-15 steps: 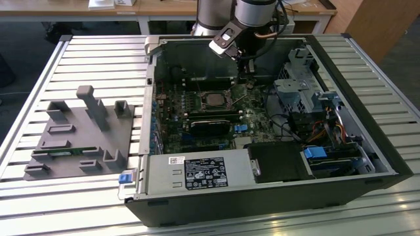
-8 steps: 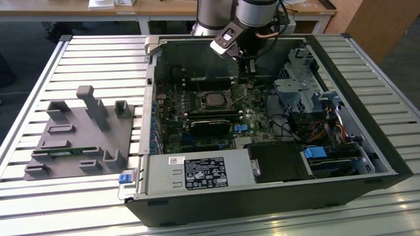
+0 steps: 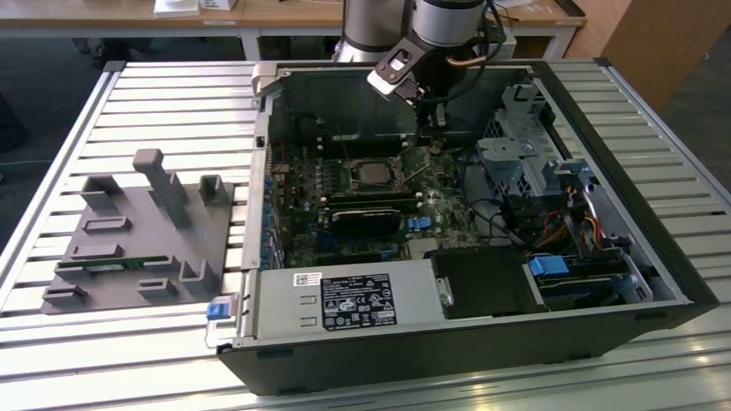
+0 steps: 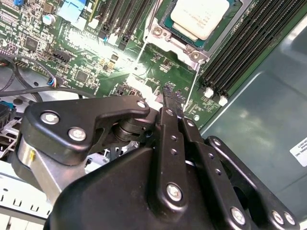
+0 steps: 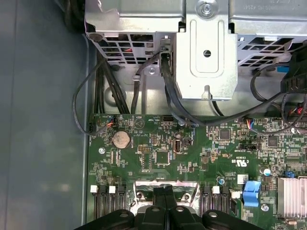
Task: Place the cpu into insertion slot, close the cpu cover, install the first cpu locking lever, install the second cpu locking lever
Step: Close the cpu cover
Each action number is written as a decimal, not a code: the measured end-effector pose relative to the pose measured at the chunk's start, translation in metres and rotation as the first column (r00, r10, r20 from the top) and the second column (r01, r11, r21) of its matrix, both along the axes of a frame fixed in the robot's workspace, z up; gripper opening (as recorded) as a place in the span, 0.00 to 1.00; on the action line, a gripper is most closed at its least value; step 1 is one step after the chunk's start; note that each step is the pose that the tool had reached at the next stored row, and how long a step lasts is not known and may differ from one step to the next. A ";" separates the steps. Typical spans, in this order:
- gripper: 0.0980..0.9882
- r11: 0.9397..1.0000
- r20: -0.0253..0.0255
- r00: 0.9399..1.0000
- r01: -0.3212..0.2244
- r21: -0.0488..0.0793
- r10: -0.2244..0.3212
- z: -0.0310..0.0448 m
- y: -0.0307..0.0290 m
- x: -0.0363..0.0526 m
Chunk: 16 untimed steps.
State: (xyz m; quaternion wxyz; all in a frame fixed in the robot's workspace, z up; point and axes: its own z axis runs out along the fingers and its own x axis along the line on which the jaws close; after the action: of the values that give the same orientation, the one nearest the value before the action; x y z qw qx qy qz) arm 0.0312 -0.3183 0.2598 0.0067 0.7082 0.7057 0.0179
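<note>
In the second wrist view the silvery-beige cpu (image 4: 200, 17) lies in the insertion slot, with the silvery cpu cover (image 4: 178, 44) framing it. Two thin metal lever rods (image 4: 138, 60) run from the socket's corners across the green board; I cannot tell whether they are latched. My gripper (image 4: 171, 93) hangs just above the board beside the socket, black fingers pressed together and holding nothing. The first wrist view has the gripper (image 5: 164, 190) over the socket's metal rim (image 5: 144, 184). In the exterior view the gripper (image 3: 430, 137) reaches into the open case just behind and right of the slot (image 3: 375, 174).
Long black memory slots (image 4: 244, 52) flank the socket. A metal drive cage (image 5: 206, 48) with black cables (image 5: 168, 91) stands past the board's edge. A power supply (image 3: 342, 300) fills the case's near side. A grey parts fixture (image 3: 143, 231) sits at the exterior view's left.
</note>
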 end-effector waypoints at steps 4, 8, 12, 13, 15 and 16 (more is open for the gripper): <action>0.01 1.000 0.000 1.000 0.000 0.000 0.000 -0.0001 0.0000 0.0005; 0.01 1.000 0.000 1.000 0.000 0.000 0.000 -0.0003 0.0000 0.0025; 0.01 1.000 0.000 1.000 0.000 0.000 0.000 -0.0009 0.0009 0.0085; 0.01 1.000 0.000 1.000 0.000 0.000 0.000 -0.0012 0.0012 0.0103; 0.01 1.000 0.000 1.000 0.000 0.000 0.000 -0.0018 0.0017 0.0137; 0.01 1.000 0.000 1.000 0.000 0.000 0.000 -0.0021 0.0018 0.0152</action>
State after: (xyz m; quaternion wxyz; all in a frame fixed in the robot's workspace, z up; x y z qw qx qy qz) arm 0.0463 -0.3165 0.2577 0.0067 0.7082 0.7058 0.0175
